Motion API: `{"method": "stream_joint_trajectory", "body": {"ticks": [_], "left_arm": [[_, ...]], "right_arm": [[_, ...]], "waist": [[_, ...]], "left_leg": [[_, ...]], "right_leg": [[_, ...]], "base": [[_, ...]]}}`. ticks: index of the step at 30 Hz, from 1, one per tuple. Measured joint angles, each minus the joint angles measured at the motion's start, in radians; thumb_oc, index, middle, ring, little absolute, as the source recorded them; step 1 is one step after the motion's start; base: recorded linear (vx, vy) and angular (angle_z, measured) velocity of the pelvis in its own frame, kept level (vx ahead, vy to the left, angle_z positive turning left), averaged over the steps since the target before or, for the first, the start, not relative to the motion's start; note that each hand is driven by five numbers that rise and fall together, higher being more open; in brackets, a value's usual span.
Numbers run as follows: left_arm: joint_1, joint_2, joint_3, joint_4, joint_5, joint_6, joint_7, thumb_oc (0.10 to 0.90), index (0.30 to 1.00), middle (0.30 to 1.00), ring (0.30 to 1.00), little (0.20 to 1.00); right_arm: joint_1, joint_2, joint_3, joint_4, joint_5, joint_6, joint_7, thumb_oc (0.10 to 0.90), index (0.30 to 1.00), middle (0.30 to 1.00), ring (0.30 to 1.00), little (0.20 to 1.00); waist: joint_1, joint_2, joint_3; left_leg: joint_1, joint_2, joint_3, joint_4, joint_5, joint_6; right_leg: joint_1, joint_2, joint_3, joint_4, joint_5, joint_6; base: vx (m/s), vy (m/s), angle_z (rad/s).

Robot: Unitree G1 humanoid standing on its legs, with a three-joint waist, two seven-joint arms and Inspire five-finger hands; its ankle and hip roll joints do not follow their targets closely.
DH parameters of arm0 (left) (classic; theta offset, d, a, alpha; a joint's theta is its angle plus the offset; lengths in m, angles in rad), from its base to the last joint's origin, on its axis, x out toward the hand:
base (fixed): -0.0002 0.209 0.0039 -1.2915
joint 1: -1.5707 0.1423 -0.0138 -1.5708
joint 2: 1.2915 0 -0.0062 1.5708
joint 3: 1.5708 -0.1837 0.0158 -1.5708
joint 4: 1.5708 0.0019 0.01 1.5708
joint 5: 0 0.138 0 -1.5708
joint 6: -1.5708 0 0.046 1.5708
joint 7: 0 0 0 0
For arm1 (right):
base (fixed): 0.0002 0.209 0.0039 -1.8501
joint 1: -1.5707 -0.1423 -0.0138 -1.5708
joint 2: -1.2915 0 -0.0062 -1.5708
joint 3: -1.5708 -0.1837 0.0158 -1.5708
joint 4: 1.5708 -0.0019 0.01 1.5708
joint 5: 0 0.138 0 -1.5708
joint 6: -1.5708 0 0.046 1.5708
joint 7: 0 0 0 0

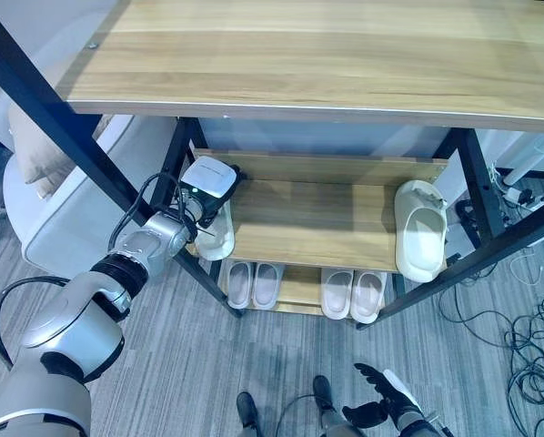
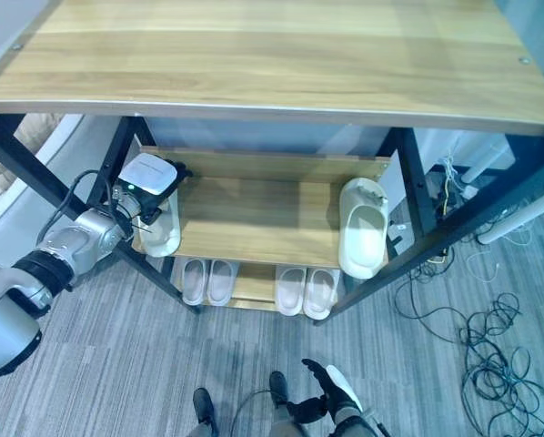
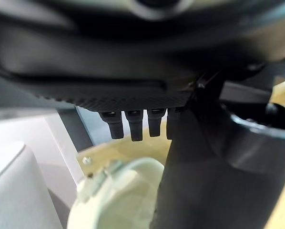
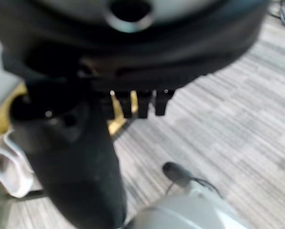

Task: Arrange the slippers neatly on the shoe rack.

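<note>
Left slipper [image 1: 216, 238] lengthwise, seemingly front-to-back

Below me I see grey striped carpet [image 1: 190, 364], a tangle of dark cables [image 1: 527, 337] on it at my right, a white power strip [image 1: 511, 193] behind the rack's right leg, and a pale cushioned seat [image 1: 35, 196] at my left.

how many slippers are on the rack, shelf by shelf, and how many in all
Middle shelf slippers: 2, one at the left end by the left hand, one at the right end
Bottom shelf slippers: 4, a left pair and a right pair
Total: 6
</note>
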Motion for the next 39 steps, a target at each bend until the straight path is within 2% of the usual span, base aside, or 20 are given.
{"method": "stream_joint_trajectory", "body": {"ticks": [5, 7, 8, 9, 10, 11, 19, 29, 31, 32, 33, 35, 37, 39], "left_arm": [[-0.001, -0.024, 0.001, 0.077, 0.000, 0.000, 0.032, 0.800, 0.900, 0.900, 0.900, 0.900], [-0.001, -0.036, 0.001, 0.091, 0.021, 0.005, 0.031, 0.612, 0.618, 0.618, 0.618, 0.618], [-0.001, -0.044, 0.001, 0.107, 0.024, 0.005, 0.031, 0.569, 0.554, 0.554, 0.554, 0.554], [-0.002, -0.050, 0.001, 0.108, 0.039, 0.005, 0.031, 0.442, 0.364, 0.364, 0.364, 0.364], [-0.002, -0.051, 0.001, 0.109, 0.039, 0.006, 0.030, 0.442, 0.364, 0.364, 0.364, 0.364], [-0.001, -0.052, -0.001, 0.117, 0.040, 0.006, 0.027, 0.400, 0.300, 0.300, 0.300, 0.300], [-0.017, -0.034, 0.003, 0.074, 0.061, 0.052, 0.029, 0.400, 0.300, 0.300, 0.300, 0.300], [-0.010, -0.046, 0.003, 0.062, 0.107, 0.055, 0.075, 0.400, 0.300, 0.300, 0.300, 0.300], [-0.012, -0.073, -0.006, 0.050, 0.122, 0.068, 0.084, 0.400, 0.300, 0.300, 0.300, 0.300], [-0.012, -0.090, -0.018, 0.013, 0.144, 0.099, 0.082, 0.400, 0.300, 0.300, 0.300, 0.300], [-0.009, -0.109, -0.034, -0.060, 0.175, 0.091, 0.085, 0.400, 0.300, 0.300, 0.300, 0.300], [0.003, -0.177, -0.037, -0.153, 0.232, 0.100, 0.096, 0.400, 0.300, 0.300, 0.300, 0.300], [0.004, -0.251, -0.047, -0.240, 0.273, 0.073, 0.099, 0.400, 0.300, 0.300, 0.300, 0.300], [0.002, -0.376, -0.056, -0.259, 0.282, 0.057, 0.101, 0.400, 0.300, 0.300, 0.300, 0.300]], "right_arm": [[-0.005, -0.001, 0.000, 0.007, 0.000, -0.001, -0.006, 0.800, 0.900, 0.900, 0.900, 0.900], [-0.002, 0.000, 0.001, 0.014, 0.000, -0.001, -0.008, 0.800, 0.900, 0.900, 0.900, 0.900], [-0.002, -0.001, 0.005, 0.023, 0.000, -0.001, -0.008, 0.800, 0.900, 0.900, 0.900, 0.900], [-0.004, -0.001, 0.015, 0.038, 0.000, -0.002, -0.012, 0.800, 0.900, 0.900, 0.900, 0.900], [-0.004, 0.000, 0.017, 0.042, 0.000, -0.003, -0.015, 0.800, 0.900, 0.900, 0.900, 0.900], [-0.005, -0.001, 0.018, 0.042, 0.000, -0.003, -0.019, 0.800, 0.900, 0.900, 0.900, 0.900], [-0.008, -0.001, 0.018, 0.041, 0.001, -0.009, -0.023, 0.800, 0.900, 0.900, 0.900, 0.900], [-0.020, 0.000, 0.034, 0.046, 0.000, -0.021, -0.044, 0.800, 0.900, 0.900, 0.900, 0.900], [-0.026, 0.001, 0.038, 0.066, 0.000, -0.027, -0.050, 0.800, 0.900, 0.900, 0.900, 0.900], [-0.029, 0.001, 0.038, 0.078, 0.001, -0.028, -0.056, 0.800, 0.900, 0.900, 0.900, 0.900], [-0.034, 0.000, 0.036, 0.080, 0.001, -0.030, -0.061, 0.800, 0.900, 0.900, 0.900, 0.900], [-0.048, 0.000, 0.037, 0.081, 0.002, -0.030, -0.069, 0.800, 0.900, 0.900, 0.900, 0.900], [-0.072, 0.001, 0.039, 0.076, 0.004, -0.033, -0.073, 0.800, 0.900, 0.900, 0.900, 0.900], [-0.094, 0.001, 0.048, 0.075, 0.006, -0.034, -0.084, 0.800, 0.900, 0.900, 0.900, 0.900]], "waist": [[-0.002, 0.000, -0.006], [-0.002, -0.003, -0.013], [-0.002, -0.004, -0.023], [-0.003, -0.008, -0.040], [-0.002, -0.011, -0.044], [-0.002, -0.013, -0.045], [-0.001, -0.014, -0.044], [0.000, -0.029, -0.027], [0.000, -0.031, -0.021], [0.007, -0.033, -0.011], [0.012, -0.036, 0.006], [0.015, -0.037, 0.028], [0.015, -0.039, 0.052], [0.009, -0.039, 0.064]], "left_leg": [[0.001, 0.001, 0.005, 0.000, 0.000, 0.000], [-0.001, 0.001, 0.008, 0.000, 0.000, -0.001], [-0.006, 0.001, 0.008, 0.000, -0.001, -0.001], [-0.019, 0.001, 0.010, 0.000, 0.000, -0.001], [-0.022, 0.001, 0.012, 0.000, 0.000, -0.001], [-0.024, 0.000, 0.014, 0.000, 0.000, -0.001], [-0.048, -0.001, 0.020, 0.000, 0.005, 0.002], [-0.043, -0.001, 0.021, 0.000, 0.006, 0.002], [-0.038, -0.001, 0.023, 0.000, 0.005, 0.001], [-0.032, -0.003, 0.021, 0.000, 0.005, 0.001], [-0.027, -0.004, 0.021, 0.000, 0.005, 0.001], [-0.025, -0.007, 0.019, 0.000, 0.006, 0.002], [-0.021, -0.010, 0.022, 0.000, 0.006, 0.002], [-0.016, -0.012, 0.025, 0.000, 0.006, 0.002]], "right_leg": [[-0.003, 0.001, 0.005, 0.000, 0.002, 0.001], [-0.009, 0.000, 0.009, 0.000, 0.003, 0.000], [-0.016, 0.000, 0.010, 0.000, 0.002, 0.000], [-0.028, 0.001, 0.013, 0.000, 0.005, -0.001], [-0.034, 0.001, 0.015, 0.000, 0.006, 0.000], [-0.034, 0.000, 0.017, 0.000, 0.008, 0.000], [-0.060, -0.001, 0.022, 0.000, 0.014, 0.002], [-0.056, -0.002, 0.022, -0.001, 0.013, 0.003], [-0.055, -0.003, 0.022, -0.001, 0.010, 0.007], [-0.047, -0.004, 0.020, -0.002, 0.008, 0.010], [-0.044, -0.005, 0.020, -0.001, 0.010, 0.007], [-0.036, -0.008, 0.018, -0.001, 0.011, 0.009], [-0.034, -0.010, 0.022, 0.000, 0.013, 0.011], [-0.031, -0.012, 0.027, 0.000, 0.013, 0.011]], "base": [[0.00, -0.001, -0.02], [0.01, -0.008, -0.04], [0.00, -0.010, -0.04], [0.00, -0.008, -0.05], [0.00, -0.008, -0.06], [0.00, -0.004, -0.04], [0.00, -0.007, -0.02], [0.00, 0.000, 0.00], [0.00, -0.020, 0.02], [-0.04, -0.047, 0.04], [-0.02, -0.034, 0.06], [-0.02, -0.014, 0.02], [-0.01, -0.010, -0.03], [-0.02, -0.013, -0.07]]}}
